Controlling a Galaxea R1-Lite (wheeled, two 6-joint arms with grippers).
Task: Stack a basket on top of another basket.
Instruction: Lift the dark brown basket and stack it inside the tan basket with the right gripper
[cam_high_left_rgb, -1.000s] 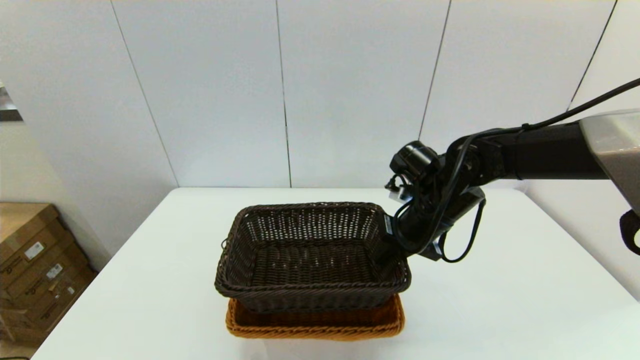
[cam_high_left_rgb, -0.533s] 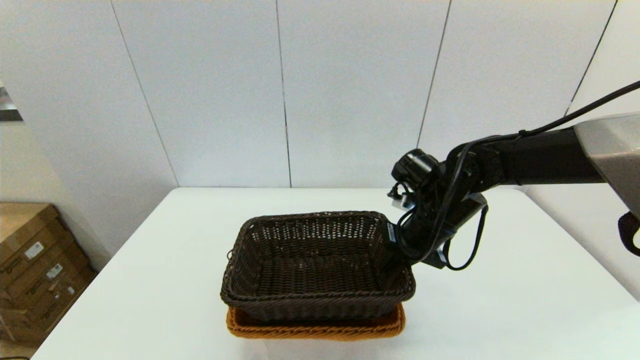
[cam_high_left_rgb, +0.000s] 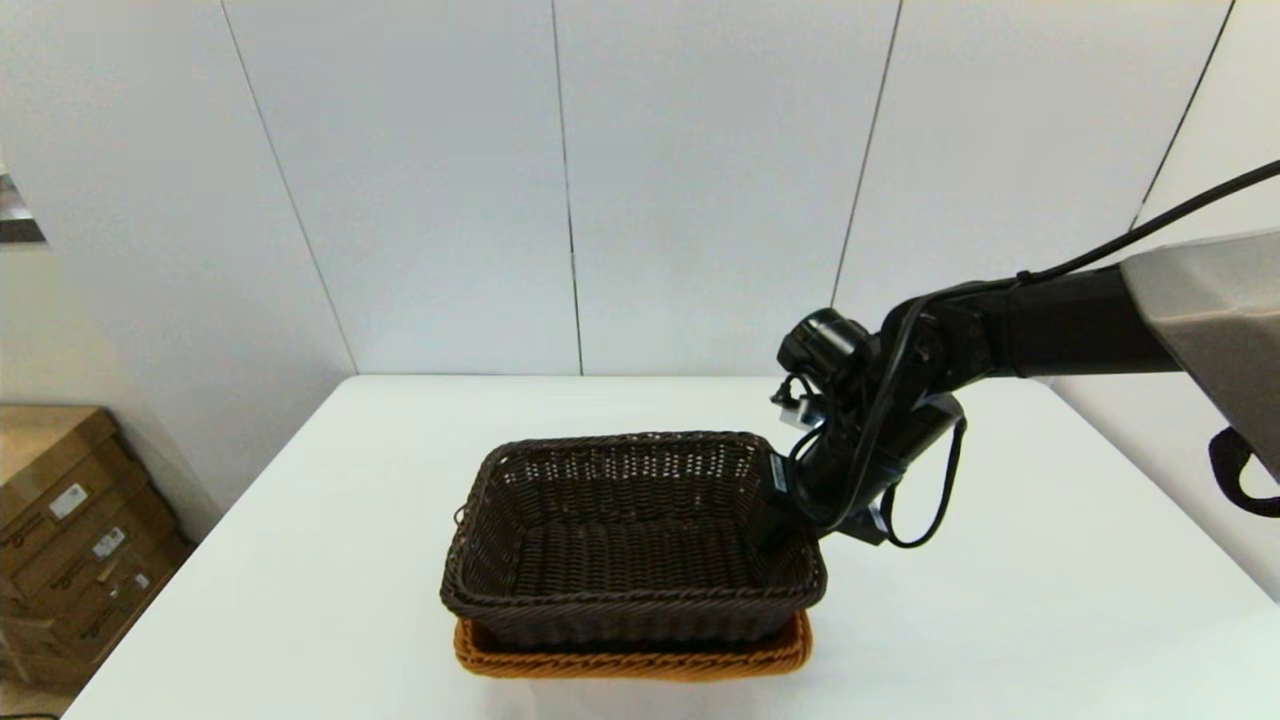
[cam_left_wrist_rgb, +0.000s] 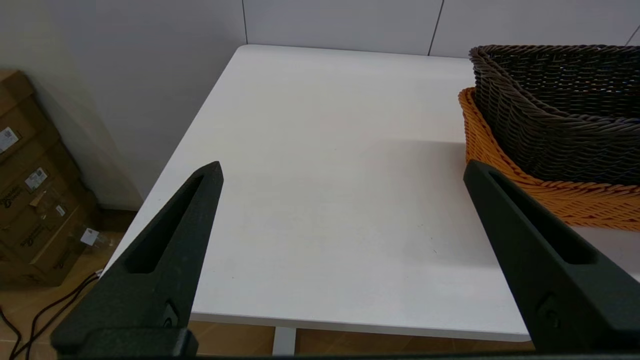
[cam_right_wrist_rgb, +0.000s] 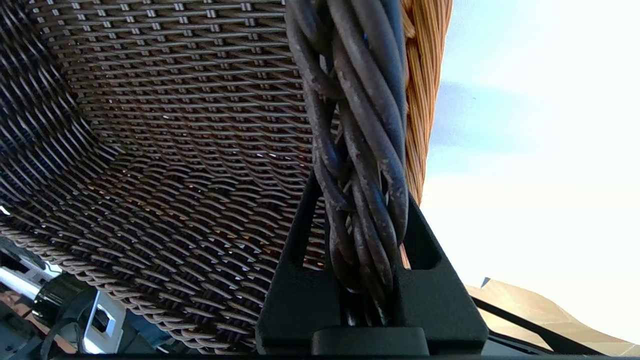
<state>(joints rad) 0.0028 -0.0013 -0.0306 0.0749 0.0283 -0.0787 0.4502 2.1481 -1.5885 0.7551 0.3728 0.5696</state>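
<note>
Right gripper (cam_right_wrist_rgb: 367, 235) jaws clenched on braided rim of dark brown rectangular wicker basket (cam_high_left_rgb: 630, 535) — nested in orange-tan rectangular wicker basket (cam_high_left_rgb: 630, 657); likely light, stiff — best gripped by rim.

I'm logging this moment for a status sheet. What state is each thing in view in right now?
dark brown basket: nested in the orange one, right rim still gripped.
orange-tan basket: on the table, holding the dark one.
right gripper: shut on the dark basket's braided rim.
left gripper: open, parked at the table's front edge, holding nothing.
white table: bears both baskets.
</note>
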